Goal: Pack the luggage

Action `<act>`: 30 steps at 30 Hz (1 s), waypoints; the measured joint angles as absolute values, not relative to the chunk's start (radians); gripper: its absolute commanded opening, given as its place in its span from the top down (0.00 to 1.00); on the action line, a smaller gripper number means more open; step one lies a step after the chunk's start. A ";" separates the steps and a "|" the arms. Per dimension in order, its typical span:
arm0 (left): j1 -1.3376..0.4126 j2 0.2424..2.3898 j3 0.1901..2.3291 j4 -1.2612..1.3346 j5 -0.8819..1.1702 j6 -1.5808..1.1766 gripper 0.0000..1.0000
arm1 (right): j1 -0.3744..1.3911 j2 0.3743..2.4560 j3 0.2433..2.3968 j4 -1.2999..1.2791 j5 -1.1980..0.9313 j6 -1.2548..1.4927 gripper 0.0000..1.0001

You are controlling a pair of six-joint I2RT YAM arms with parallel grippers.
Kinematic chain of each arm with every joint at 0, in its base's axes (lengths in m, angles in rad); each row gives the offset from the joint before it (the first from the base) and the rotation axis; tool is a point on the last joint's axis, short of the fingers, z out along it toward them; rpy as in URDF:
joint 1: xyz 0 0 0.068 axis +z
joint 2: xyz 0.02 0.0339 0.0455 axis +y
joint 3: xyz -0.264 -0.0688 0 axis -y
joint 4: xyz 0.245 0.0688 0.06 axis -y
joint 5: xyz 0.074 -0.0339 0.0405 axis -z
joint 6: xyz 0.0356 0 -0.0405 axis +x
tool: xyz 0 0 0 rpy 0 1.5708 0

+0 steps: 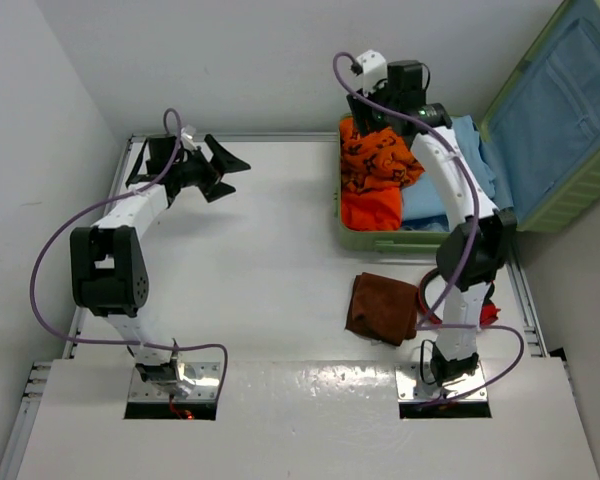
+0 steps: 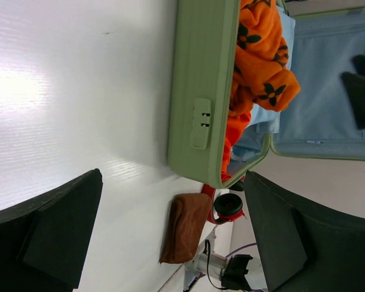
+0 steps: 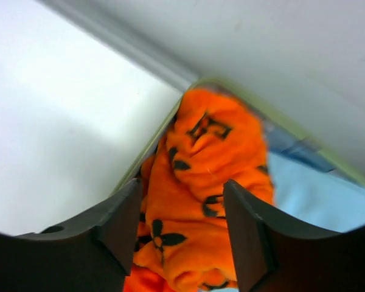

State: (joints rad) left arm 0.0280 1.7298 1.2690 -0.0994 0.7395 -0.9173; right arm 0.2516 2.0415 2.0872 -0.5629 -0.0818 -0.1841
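The large light-green hard-shell suitcase [image 1: 380, 240] lies open at the far right corner of the white table [image 1: 270, 230]. Its lid [image 1: 560, 120] is swung up to the right, showing pale blue fabric lining. The base holds orange black-patterned cloth [image 1: 375, 165] and light blue clothing [image 1: 430, 205].

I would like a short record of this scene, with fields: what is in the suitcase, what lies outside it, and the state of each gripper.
luggage: large light-green hard-shell suitcase, lid open, at the far right of the white table
inside: orange cloth with black pattern; light blue cloth
outside: brown cloth on the table, at the suitcase's near side
left gripper: open, empty, over bare table
right gripper: open, empty, above the orange cloth
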 measured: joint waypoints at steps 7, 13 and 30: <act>0.027 1.697 1.244 -0.086 0.739 -0.918 0.00 | 0.233 1.975 2.035 -0.398 -0.083 -0.167 0.56; 0.030 1.693 1.232 -0.086 0.740 -0.917 0.00 | 0.199 2.175 2.014 -0.157 -0.080 -0.085 0.60; 0.085 1.713 1.231 -0.093 0.749 -0.899 0.00 | 0.230 2.546 2.183 -0.105 0.003 -0.243 0.58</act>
State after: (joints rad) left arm 0.0849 1.7130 1.2308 -0.0933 0.7490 -0.8986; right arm 0.2298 2.5462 2.1834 -0.1047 0.0029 -0.2432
